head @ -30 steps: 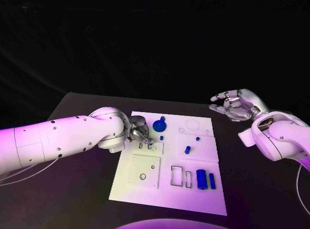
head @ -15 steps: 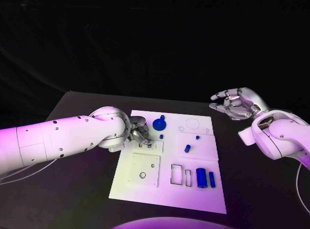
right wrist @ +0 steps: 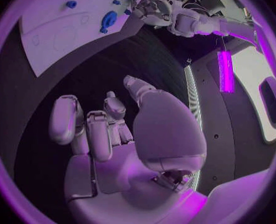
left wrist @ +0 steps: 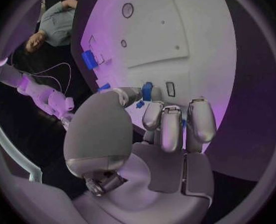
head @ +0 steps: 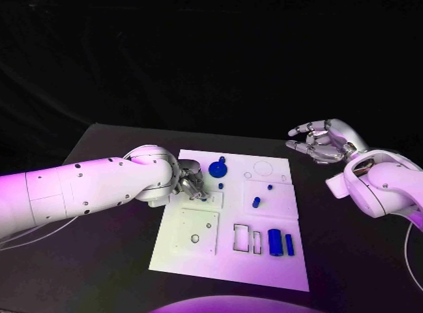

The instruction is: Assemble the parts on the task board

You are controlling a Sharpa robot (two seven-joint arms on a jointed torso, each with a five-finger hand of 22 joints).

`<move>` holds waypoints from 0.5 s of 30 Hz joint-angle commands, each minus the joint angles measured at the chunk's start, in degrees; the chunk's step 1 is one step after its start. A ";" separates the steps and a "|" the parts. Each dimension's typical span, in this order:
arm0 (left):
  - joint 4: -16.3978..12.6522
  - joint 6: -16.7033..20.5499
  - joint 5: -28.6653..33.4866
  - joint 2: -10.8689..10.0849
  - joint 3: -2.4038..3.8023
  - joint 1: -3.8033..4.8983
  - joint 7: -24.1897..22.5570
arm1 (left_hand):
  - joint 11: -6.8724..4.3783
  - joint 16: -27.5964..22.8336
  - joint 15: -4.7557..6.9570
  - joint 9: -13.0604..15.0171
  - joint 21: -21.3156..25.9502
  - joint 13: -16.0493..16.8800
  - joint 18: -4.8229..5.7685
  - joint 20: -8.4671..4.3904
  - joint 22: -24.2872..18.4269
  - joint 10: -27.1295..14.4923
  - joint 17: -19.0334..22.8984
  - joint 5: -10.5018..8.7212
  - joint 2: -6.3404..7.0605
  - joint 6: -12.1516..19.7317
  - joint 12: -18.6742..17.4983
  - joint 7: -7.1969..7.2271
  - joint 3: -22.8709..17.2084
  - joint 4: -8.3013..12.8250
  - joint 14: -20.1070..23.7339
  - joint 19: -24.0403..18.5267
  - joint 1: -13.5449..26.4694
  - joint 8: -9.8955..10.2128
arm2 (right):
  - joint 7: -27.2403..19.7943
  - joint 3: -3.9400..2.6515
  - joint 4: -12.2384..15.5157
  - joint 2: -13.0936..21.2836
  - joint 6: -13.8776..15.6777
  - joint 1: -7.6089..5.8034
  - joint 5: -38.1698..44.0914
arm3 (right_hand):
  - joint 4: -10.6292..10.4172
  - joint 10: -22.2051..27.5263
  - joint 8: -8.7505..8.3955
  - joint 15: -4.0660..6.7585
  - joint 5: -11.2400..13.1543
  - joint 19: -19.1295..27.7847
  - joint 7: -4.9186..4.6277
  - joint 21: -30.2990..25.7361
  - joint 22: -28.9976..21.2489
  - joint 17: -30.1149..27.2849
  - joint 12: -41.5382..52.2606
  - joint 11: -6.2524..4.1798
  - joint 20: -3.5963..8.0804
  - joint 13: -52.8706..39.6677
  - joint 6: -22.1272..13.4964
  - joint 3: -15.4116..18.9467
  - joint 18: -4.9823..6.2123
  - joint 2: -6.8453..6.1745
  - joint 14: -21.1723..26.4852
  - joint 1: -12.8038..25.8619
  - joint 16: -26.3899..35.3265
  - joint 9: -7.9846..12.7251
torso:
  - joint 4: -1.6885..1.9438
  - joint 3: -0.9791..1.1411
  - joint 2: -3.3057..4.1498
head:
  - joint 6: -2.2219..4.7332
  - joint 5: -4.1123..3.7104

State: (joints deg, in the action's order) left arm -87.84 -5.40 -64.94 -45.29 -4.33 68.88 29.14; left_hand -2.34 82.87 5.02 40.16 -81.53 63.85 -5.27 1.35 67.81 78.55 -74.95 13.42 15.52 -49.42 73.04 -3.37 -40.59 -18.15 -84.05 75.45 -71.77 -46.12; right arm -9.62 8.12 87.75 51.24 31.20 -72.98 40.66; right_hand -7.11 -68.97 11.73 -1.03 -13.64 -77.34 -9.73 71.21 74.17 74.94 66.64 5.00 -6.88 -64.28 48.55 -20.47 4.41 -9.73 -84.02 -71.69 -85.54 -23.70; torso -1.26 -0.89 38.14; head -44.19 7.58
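Partly assembled: left robot hand (head: 188,182) apparently pinching a small blue part (left wrist: 147,90) at the task board (head: 268,270), right robot hand (head: 321,143) empty, fingers partly curled; blue blocks (head: 279,243) unplaced.

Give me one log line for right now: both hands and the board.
left hand: pinching small blue part over task board | right hand: off board, holding nothing | blue round part: on board

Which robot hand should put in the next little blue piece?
Probably the left hand: it is over the task board, pinching a small blue part. The right hand hovers off the board, holding nothing.
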 commanded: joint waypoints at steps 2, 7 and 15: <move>-0.01 -2.17 -0.49 0.21 -0.07 -0.03 0.13 | 0.01 0.19 0.31 1.00 -0.32 0.08 0.67 0.03 0.06 0.53 -2.47 -0.03 -0.74 -2.03 0.27 1.67 -7.92 7.74 -2.79 0.49 -0.04 -0.17 | -0.13 -0.01 0.05 0.03 -0.79 0.04 0.10 | -0.34 0.20 0.37 0.35 -0.30 0.37 -0.09 -0.32 -0.02 2.79 0.05 -0.09 0.16 0.06 -0.44 -0.03 0.65 0.16 -2.78 0.58 0.33 -0.01 | -0.04 0.02 -0.03 | -0.03 -0.02; 0.04 -2.51 -0.86 0.31 -0.10 -0.04 0.16 | -0.05 0.18 0.35 0.90 -0.35 0.14 0.69 -0.02 0.13 0.61 -2.47 -0.12 -0.77 -2.18 0.33 1.74 -7.87 7.64 -2.79 0.52 0.24 -0.32 | -0.17 -0.01 0.07 0.05 -0.79 0.05 0.09 | -0.34 0.20 0.37 0.35 -0.30 0.37 -0.09 -0.32 -0.02 2.79 0.05 -0.09 0.16 0.06 -0.44 -0.03 0.65 0.16 -2.78 0.58 0.33 -0.01 | 0.02 0.03 -0.01 | 0.07 -0.23; 0.07 -3.07 -1.08 0.37 -0.11 -0.04 0.17 | -0.13 0.20 0.41 0.79 -0.38 0.47 0.71 -0.08 0.22 0.83 -2.50 -0.22 -0.83 -2.41 0.57 1.86 -7.77 7.47 -2.80 0.57 0.62 -0.54 | -0.18 -0.01 0.08 0.09 -0.82 0.07 0.09 | -0.40 0.19 0.43 0.35 -0.41 0.41 -0.08 -0.40 -0.08 2.80 0.08 -0.09 0.16 0.06 -0.42 -0.03 0.66 0.16 -2.78 0.61 0.33 -0.02 | 0.00 0.04 -0.04 | -0.02 -0.14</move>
State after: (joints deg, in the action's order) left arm -87.67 -6.61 -65.67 -45.06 -4.33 68.95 29.18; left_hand -2.36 82.87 5.02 40.17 -81.54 64.27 -5.28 1.14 67.97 78.96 -74.94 13.29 14.99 -49.43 73.43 -3.37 -40.76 -17.99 -84.04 75.66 -71.25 -46.46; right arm -9.62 8.13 87.77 51.31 31.16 -72.95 40.65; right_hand -7.20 -68.97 11.96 -1.03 -13.87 -77.34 -9.80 71.21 74.17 74.93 66.64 5.01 -6.88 -64.28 48.32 -20.56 4.41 -9.73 -84.02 -71.70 -85.54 -23.70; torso -1.26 -0.86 38.12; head -44.14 7.39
